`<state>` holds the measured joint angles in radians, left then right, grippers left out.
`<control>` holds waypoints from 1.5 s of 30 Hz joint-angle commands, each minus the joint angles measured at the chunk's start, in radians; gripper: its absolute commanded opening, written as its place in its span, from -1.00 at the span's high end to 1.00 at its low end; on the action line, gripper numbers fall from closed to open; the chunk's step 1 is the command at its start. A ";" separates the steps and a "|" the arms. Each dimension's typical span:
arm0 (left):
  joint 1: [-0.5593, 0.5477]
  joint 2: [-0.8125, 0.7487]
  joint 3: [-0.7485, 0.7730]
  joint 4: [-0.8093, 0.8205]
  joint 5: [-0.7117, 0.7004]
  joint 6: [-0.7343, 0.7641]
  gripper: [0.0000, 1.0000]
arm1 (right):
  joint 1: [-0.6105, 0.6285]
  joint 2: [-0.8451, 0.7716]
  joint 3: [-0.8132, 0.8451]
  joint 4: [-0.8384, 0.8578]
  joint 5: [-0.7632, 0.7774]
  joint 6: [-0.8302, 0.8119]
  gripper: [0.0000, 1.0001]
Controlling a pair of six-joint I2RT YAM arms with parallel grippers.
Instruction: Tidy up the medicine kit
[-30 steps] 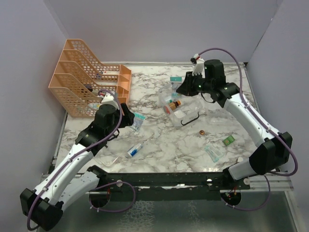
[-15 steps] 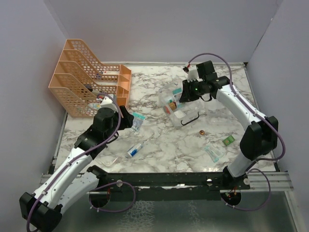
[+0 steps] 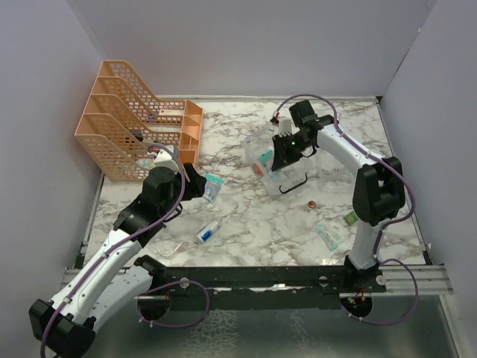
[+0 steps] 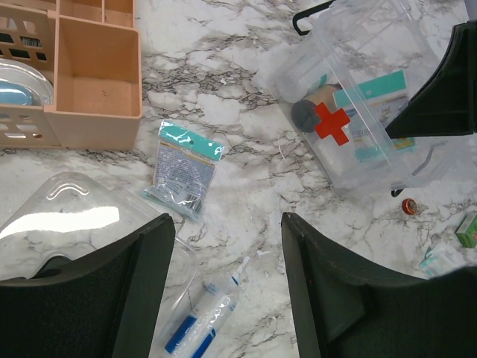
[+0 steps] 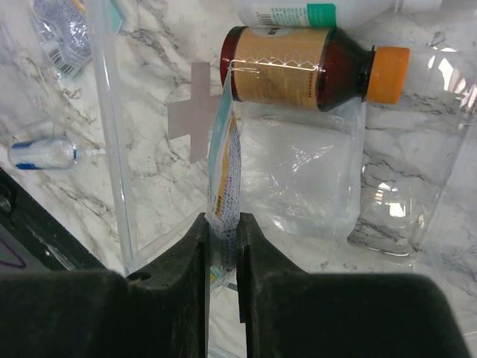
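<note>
R hand (image 5: 223, 227) pinches flat packet (image 5: 228, 168) in medicine kit (image 5: 113, 149); L hand (image 4: 227, 224) open, empty.

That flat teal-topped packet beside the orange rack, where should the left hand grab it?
Pinch the packet across its narrow width, midway along, coming straight down: it lies flat on the table with both long edges free. The open left hand hovers nearby.

1. One medicine kit (image 4: 373, 41).
2. One orange file rack (image 3: 112, 138).
3. One brown bottle (image 5: 287, 68).
4. Two teal-edged packets: a loose packet (image 4: 181, 170), an upright packet (image 5: 226, 175).
5. One blue-and-white tube (image 4: 200, 330).
6. One copper cap (image 4: 408, 206).
7. One green sachet (image 3: 352, 217).
8. One clear pouch (image 3: 329, 235).
</note>
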<state>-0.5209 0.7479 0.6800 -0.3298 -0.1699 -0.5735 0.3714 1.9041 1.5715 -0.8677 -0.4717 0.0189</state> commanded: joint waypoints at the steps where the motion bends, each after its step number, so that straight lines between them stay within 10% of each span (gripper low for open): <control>1: 0.002 -0.014 0.000 0.020 0.007 -0.005 -0.25 | 0.004 0.009 0.011 -0.039 -0.085 -0.039 0.96; 17: 0.002 -0.017 -0.008 0.024 0.031 0.001 -0.25 | 0.040 0.021 -0.033 -0.033 -0.048 -0.056 0.56; 23: 0.002 -0.022 -0.007 0.026 0.036 0.004 -0.25 | 0.040 0.041 -0.003 -0.048 0.070 -0.021 -0.02; 45: 0.001 0.001 -0.008 0.029 0.036 0.005 -0.26 | 0.107 -0.012 -0.044 0.142 0.282 0.058 0.09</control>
<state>-0.5209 0.7464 0.6762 -0.3244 -0.1516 -0.5732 0.4316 1.9041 1.5452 -0.8127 -0.2584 0.0460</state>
